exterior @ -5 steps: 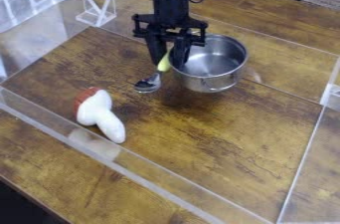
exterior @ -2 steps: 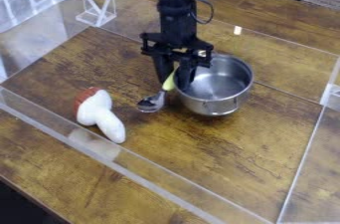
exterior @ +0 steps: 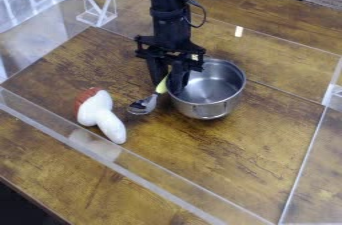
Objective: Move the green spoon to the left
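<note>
The green spoon (exterior: 150,97) has a light yellow-green handle and a shiny silver bowl. It hangs tilted, its bowl low over the wooden table just left of the steel pot (exterior: 209,87). My gripper (exterior: 166,73) points straight down and is shut on the upper end of the spoon's handle. Its black fingers (exterior: 155,67) hide the top of the handle. I cannot tell whether the spoon's bowl touches the table.
A white toy with a red cap (exterior: 100,115) lies on the table to the front left. A clear plastic wall (exterior: 134,179) runs along the front of the wooden table (exterior: 214,159). A white rack (exterior: 96,9) stands at the back left.
The gripper, with the spoon in it, has shifted a little to the left and toward the front. The pot has also shifted slightly between frames.
</note>
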